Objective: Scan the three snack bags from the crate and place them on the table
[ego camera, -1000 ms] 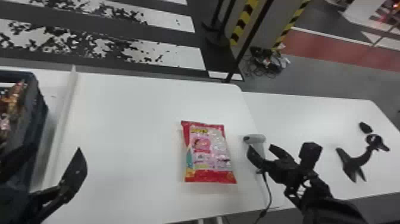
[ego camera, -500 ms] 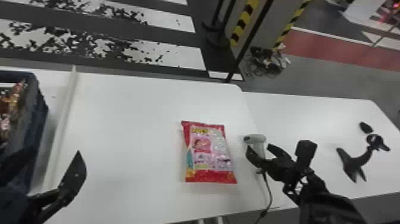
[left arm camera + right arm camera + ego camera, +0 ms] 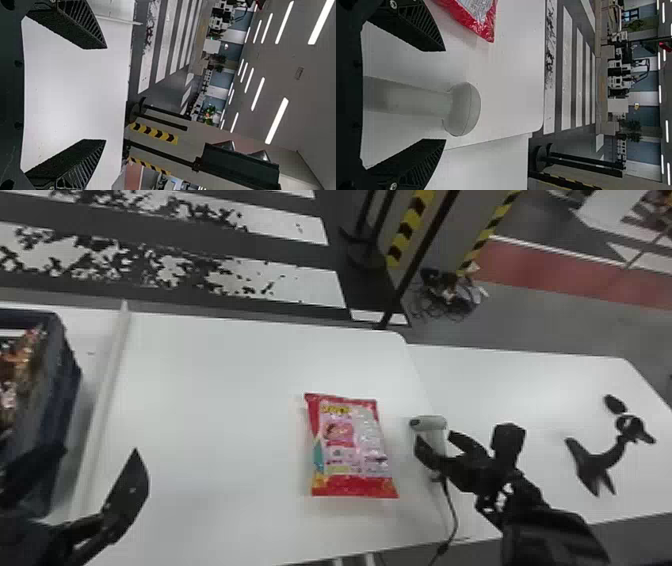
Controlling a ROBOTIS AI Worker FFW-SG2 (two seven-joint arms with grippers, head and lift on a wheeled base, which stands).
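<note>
The right gripper (image 3: 436, 436) and its black arm have shifted slightly toward the left gripper's side over the last second, closing in a touch on the grey-white plastic handheld scanner (image 3: 429, 423). The left gripper (image 3: 100, 451) has drawn back just a little toward the robot. The shiny red-and-pink plastic snack bag (image 3: 350, 450) hasn't budged, and neither has the scanner.

From where I stand, the right gripper is wide open, its two flat black fingers on either side of the scanner's handle. The right wrist view shows space between the handle and each finger, so it has hold of nothing. The scanner's rounded head lies just past the fingertips, and its dark cable (image 3: 452, 515) trails over the white counter (image 3: 215, 400) toward the robot.

The bag lies flat on the counter to the left of the right gripper, near it but apart, with its printed face up. It is well to the right of the left gripper, which is also spread wide and has nothing between its fingers.

Left of the left gripper, at the edge of the head view, sits the dark blue plastic crate (image 3: 65, 385), with shiny orange-brown packages (image 3: 22, 365) inside. A raised white strip (image 3: 107, 380) runs between the crate and the bag. Well to the right of the right gripper, a black, forked object (image 3: 595, 465) rests on the adjoining white tabletop (image 3: 505, 390); I can't tell what it is.
</note>
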